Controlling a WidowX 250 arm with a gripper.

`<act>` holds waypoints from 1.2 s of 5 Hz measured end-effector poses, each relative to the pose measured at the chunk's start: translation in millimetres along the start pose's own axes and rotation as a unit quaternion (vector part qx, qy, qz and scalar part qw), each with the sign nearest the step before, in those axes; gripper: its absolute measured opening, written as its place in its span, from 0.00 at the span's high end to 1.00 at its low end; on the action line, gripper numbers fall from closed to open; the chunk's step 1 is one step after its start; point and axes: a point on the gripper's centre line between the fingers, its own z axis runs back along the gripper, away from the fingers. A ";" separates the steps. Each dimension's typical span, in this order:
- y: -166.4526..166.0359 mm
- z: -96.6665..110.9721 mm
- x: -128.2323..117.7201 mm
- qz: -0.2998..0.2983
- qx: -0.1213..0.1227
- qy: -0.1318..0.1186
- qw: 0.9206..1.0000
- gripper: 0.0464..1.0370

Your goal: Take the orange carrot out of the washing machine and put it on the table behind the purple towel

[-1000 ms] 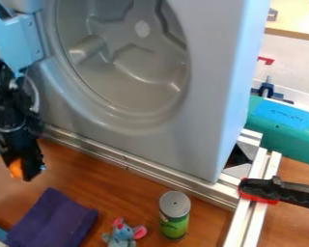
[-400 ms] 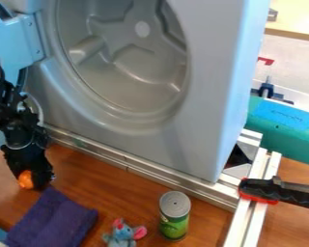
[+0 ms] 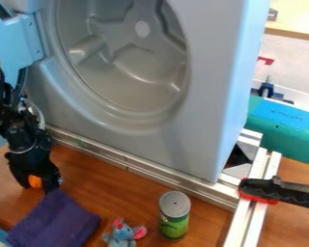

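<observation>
Gripper and orange object shift right, and the cloth shifts with them

Since the earlier frame, the black gripper [image 3: 36, 188] has moved slightly right and lower in the view, and the orange object [image 3: 35, 181] at its tip has moved right as well. The purple cloth [image 3: 54, 222] has slid a little the same way at its upper and right corners.

The gripper is low over the left part of the wooden table [image 3: 112, 185], right by the upper corner of the cloth. I cannot tell whether it is clenched on the orange object or merely around it. The cloth lies toward the table's lower left corner.

To its right, near the table's front edge, is a small blue-grey plush mouse [image 3: 123, 233] with pink ears. A green can [image 3: 175, 223] with a grey lid stands upright just beside it. Behind them, a metal rail [image 3: 96, 147] runs along the foot of a big grey machine [image 3: 199, 144] with a round hollow. A black-and-red clamp [image 3: 279, 191] grips the metal frame on the right.
</observation>
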 end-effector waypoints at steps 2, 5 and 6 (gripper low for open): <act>5.5 54.9 32.2 -0.008 0.058 -0.056 0.997 0.04; -51.2 121.6 -13.5 -0.074 -0.013 0.018 0.997 0.04; -51.6 115.4 -23.4 -0.081 -0.008 0.040 0.996 0.04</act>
